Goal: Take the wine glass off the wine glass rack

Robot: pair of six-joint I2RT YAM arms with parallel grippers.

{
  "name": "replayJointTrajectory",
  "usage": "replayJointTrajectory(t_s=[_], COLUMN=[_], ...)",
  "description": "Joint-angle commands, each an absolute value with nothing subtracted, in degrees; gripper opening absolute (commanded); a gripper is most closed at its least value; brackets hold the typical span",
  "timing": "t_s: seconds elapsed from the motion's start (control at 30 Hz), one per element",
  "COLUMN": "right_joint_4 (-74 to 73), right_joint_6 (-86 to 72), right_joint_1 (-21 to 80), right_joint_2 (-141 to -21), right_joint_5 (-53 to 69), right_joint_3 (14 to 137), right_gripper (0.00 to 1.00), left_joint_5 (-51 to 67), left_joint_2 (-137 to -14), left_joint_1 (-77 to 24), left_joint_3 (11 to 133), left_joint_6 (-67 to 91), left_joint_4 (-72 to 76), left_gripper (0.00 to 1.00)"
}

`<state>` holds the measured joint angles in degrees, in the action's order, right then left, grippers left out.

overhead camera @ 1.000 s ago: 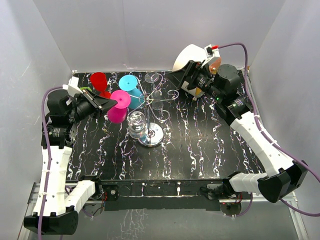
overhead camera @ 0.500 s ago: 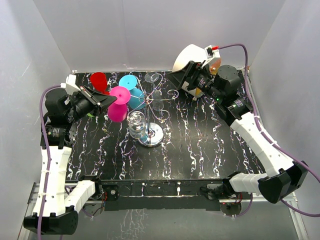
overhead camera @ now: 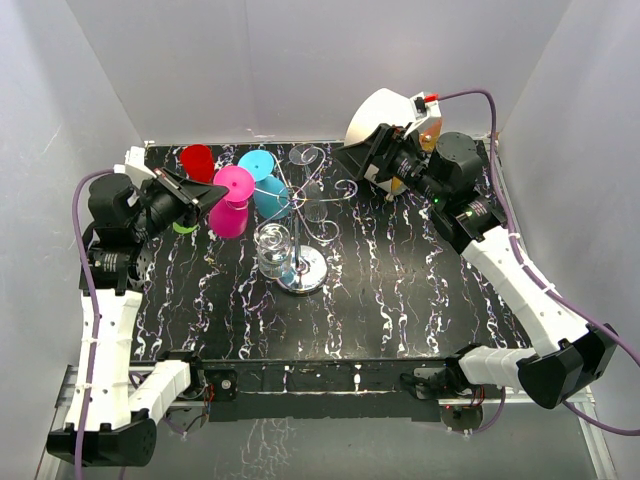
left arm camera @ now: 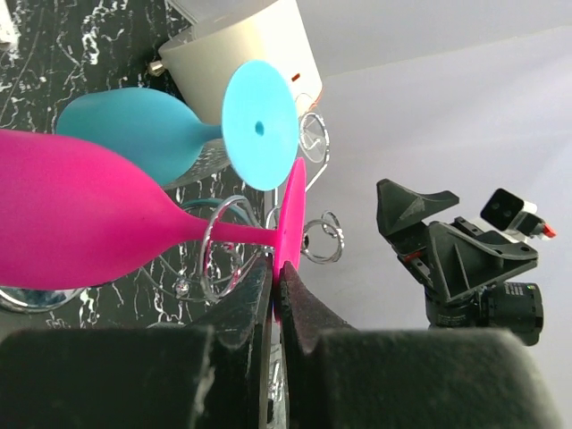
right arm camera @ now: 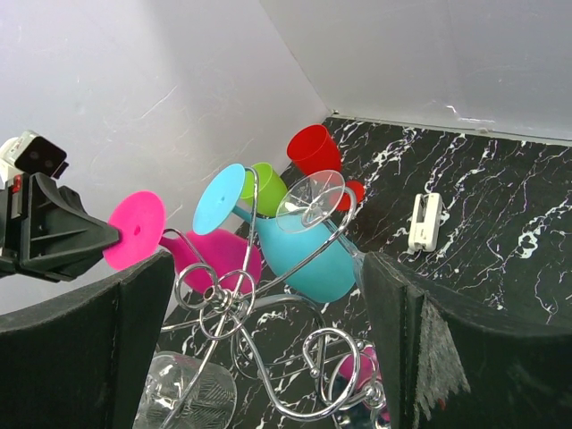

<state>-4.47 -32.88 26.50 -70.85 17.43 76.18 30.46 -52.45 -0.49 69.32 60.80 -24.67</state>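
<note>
The silver wire wine glass rack point(overhead camera: 305, 205) stands mid-table on a shiny round base point(overhead camera: 303, 268). My left gripper point(overhead camera: 207, 197) is shut on the rim of the pink wine glass's foot point(left arm camera: 288, 223). The pink wine glass point(overhead camera: 229, 215) is upside down at the rack's left side. In the left wrist view its stem crosses a wire loop point(left arm camera: 223, 255); I cannot tell whether it sits in it. A teal glass point(overhead camera: 265, 185) and clear glasses point(overhead camera: 275, 248) hang on the rack. My right gripper point(overhead camera: 358, 152) is open and empty, facing the rack point(right arm camera: 223, 299) from the far right.
A red glass point(overhead camera: 197, 160) and a green glass point(right arm camera: 265, 188) are at the far left behind the pink one. A white drum with an orange face point(overhead camera: 385, 115) stands behind my right gripper. A small white object point(right arm camera: 424, 222) lies on the black marbled table point(overhead camera: 400, 290).
My left gripper has risen slightly, carrying the pink glass with it. The right arm has barely moved.
</note>
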Motion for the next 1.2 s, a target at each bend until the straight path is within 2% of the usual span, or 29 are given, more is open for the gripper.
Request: replayJointTrajectory(t_s=[0.0,0.13,0.57,0.87,1.17], right_joint_4=[-0.8,-0.8,-0.8,-1.5,-1.6], right_joint_6=[-32.2,-32.3,-32.8,-32.2,-32.3], right_joint_1=[26.4,26.4,26.3,26.4,26.4], right_joint_2=[-69.0,-69.0,-69.3,-69.0,-69.2], right_joint_5=[16.5,16.7,17.4,17.1,17.3], right_joint_3=[76.2,76.3,76.7,77.3,77.1], right_gripper=[0.85,0.85,0.85,0.85,0.85], left_joint_5=[35.1,39.6,47.1,48.9,47.4], left_joint_2=[-52.9,-53.8,-52.6,-51.7,-52.2], left_joint_1=[-0.2,-0.2,-0.2,-0.9,-0.8], left_joint_3=[69.1,69.5,70.2,66.9,69.2], left_joint_6=[62.4,61.3,54.2,53.5,51.0], left_joint_4=[-18.3,-16.2,-23.0,-22.4,-26.1], left_gripper=[0.0,0.0,0.0,0.0,0.0])
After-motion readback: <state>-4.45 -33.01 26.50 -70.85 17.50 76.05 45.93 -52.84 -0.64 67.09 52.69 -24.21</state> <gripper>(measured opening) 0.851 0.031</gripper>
